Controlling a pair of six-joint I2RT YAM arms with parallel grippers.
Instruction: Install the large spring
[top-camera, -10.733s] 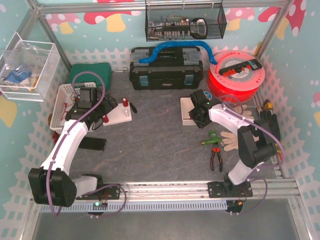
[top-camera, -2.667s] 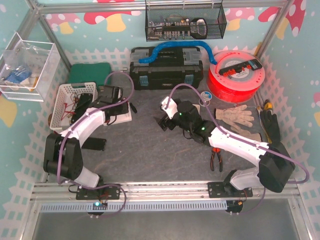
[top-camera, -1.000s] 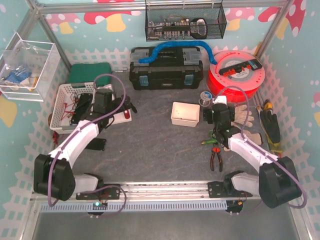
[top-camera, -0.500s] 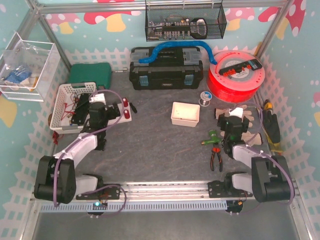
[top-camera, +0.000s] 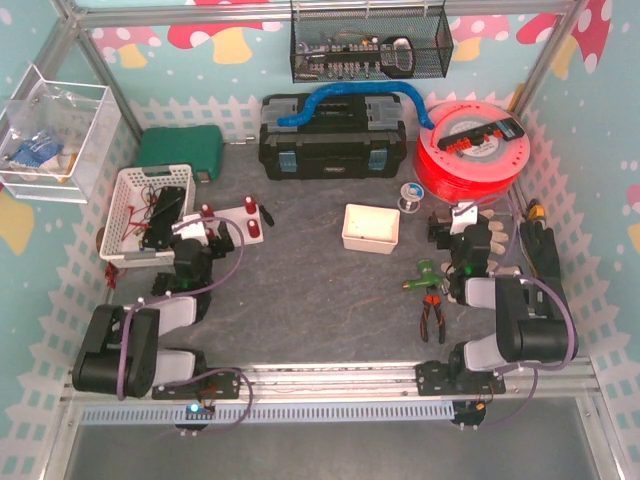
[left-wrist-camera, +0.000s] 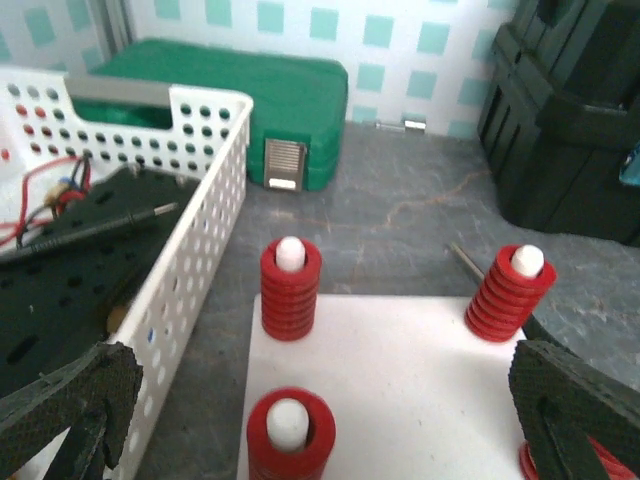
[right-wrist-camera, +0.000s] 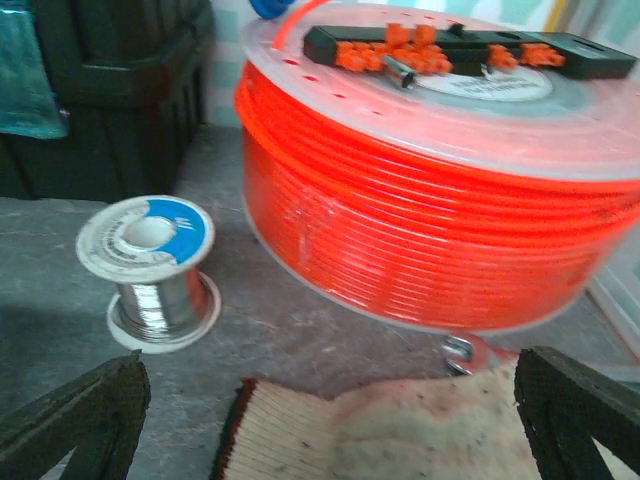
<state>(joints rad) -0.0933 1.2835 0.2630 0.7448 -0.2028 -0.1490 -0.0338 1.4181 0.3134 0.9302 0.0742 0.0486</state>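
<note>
A white base plate (left-wrist-camera: 420, 390) lies by the basket, with ribbed red springs standing over its white pegs. One spring is at the far left (left-wrist-camera: 290, 291), a leaning one at the far right (left-wrist-camera: 510, 294), and a third sits nearest me (left-wrist-camera: 290, 437). Which of them is the large spring I cannot tell. My left gripper (left-wrist-camera: 320, 425) hovers open just before the plate (top-camera: 235, 222) with nothing between its fingers. My right gripper (right-wrist-camera: 330, 425) is open too, low over a knit glove (right-wrist-camera: 400, 430) on the right side (top-camera: 460, 232).
A white perforated basket (top-camera: 135, 205) with cables stands left of the plate, a green case (top-camera: 180, 148) behind it. Black toolbox (top-camera: 333, 140), orange filament spool (right-wrist-camera: 440, 190), solder spool (right-wrist-camera: 150, 265) and white box (top-camera: 370, 227) sit further back. Pliers (top-camera: 432, 315) lie near the right arm.
Both arms have folded back toward their bases. The left gripper drew off the plate toward the near side. The right gripper swung right, away from the white box, and settled over the gloves.
</note>
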